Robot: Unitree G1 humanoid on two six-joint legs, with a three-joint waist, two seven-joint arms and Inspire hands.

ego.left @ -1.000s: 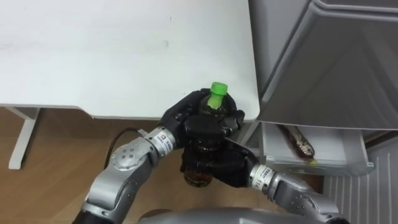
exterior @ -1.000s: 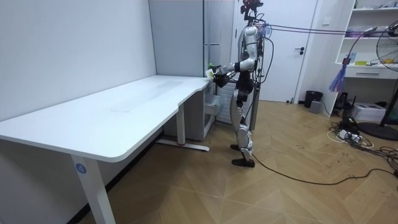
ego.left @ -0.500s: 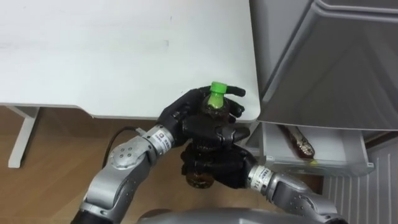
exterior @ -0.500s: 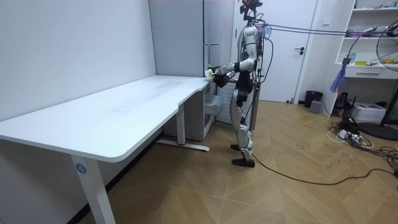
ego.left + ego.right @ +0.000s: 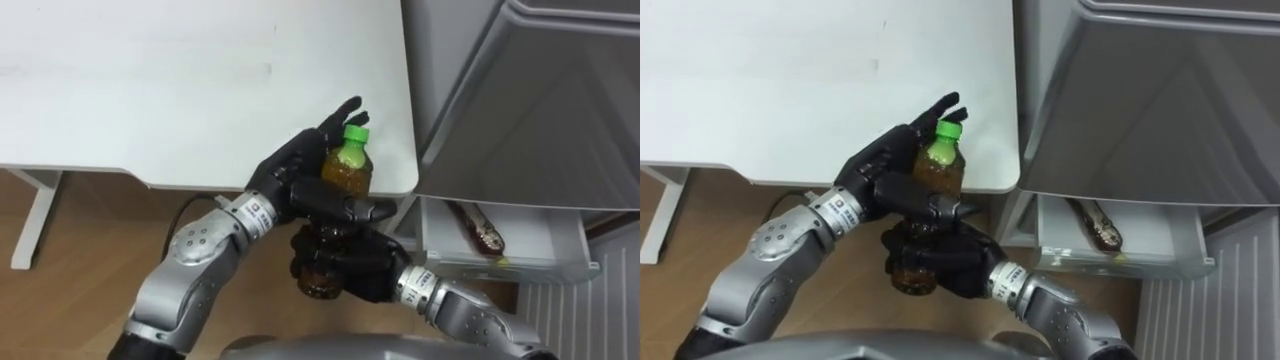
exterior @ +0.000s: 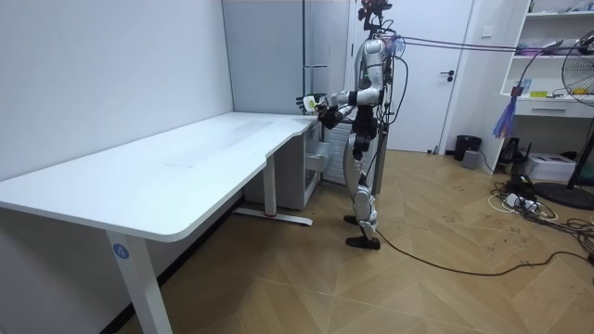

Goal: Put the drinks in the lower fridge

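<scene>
Green-capped bottle [image 5: 347, 170] in curled right hand [image 5: 352, 268], straight-fingered left hand [image 5: 296, 176] alongside.

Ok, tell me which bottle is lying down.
The dark bottle in the open fridge drawer; the green-capped bottle is held roughly upright in the right hand.

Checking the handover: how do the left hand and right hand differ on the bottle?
The left hand lies against the bottle high up, fingers straight past the green cap; the right hand is curled round its lower part. The left hand comes in from lower left, the right hand from lower right. Both touch the bottle.
</scene>
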